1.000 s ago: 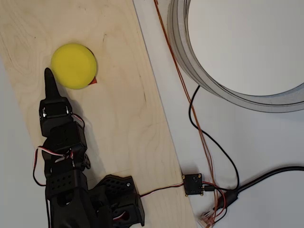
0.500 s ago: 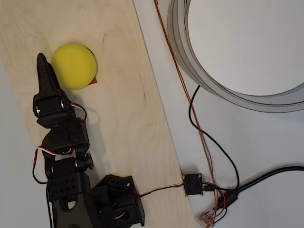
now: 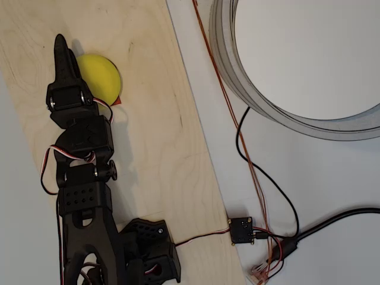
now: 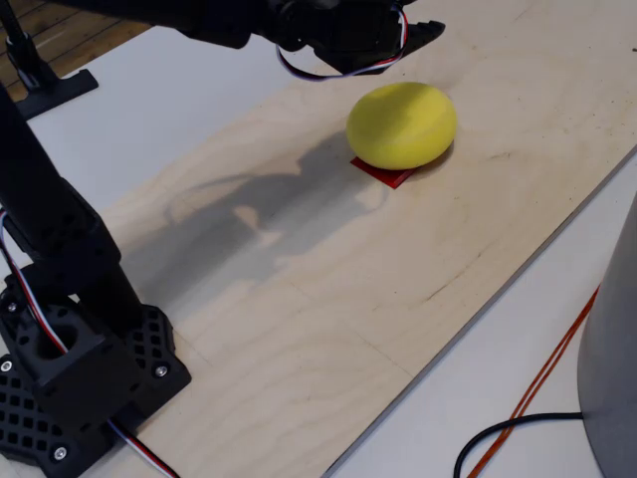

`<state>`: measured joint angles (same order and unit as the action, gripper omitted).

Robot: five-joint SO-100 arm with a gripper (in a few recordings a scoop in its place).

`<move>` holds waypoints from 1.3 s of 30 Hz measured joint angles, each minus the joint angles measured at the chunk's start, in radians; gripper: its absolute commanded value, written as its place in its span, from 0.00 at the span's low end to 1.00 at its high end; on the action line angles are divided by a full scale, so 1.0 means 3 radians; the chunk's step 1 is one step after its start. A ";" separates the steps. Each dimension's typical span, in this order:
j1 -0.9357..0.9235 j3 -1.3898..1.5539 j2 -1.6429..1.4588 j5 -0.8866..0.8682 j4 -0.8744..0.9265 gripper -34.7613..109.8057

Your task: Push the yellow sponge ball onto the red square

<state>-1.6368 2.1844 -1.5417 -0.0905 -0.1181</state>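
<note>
- Plywood board (image 3: 148, 148): runs down the left half of the overhead view; all task items lie at its upper left.
- SO-100 arm (image 3: 83, 196): black, base at lower left of the overhead view, reaching up the frame.
- Yellow sponge ball (image 4: 402, 124): upper left of the fixed view, sitting on the red square; largely covers it.
- Gripper (image 3: 62, 53): fingers part open, gripping nothing; tip lies along the ball's left edge in the overhead view. Contact cannot be confirmed.
- Red square (image 4: 383, 172): only a sliver visible under the ball's near side.
- Step, as judged: final centring. Next move calls for a slight nudge at most, without rolling the ball off.
</note>
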 measured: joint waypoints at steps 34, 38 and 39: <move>-0.0056 -0.0491 0.0854 -0.0747 0.0271 0.37; -0.0051 -0.0435 0.0849 -0.0767 0.0245 0.37; -0.0056 -0.0419 0.0844 -0.0793 0.0251 0.37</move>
<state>-1.6536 2.0586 -1.2885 -0.3283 -0.0430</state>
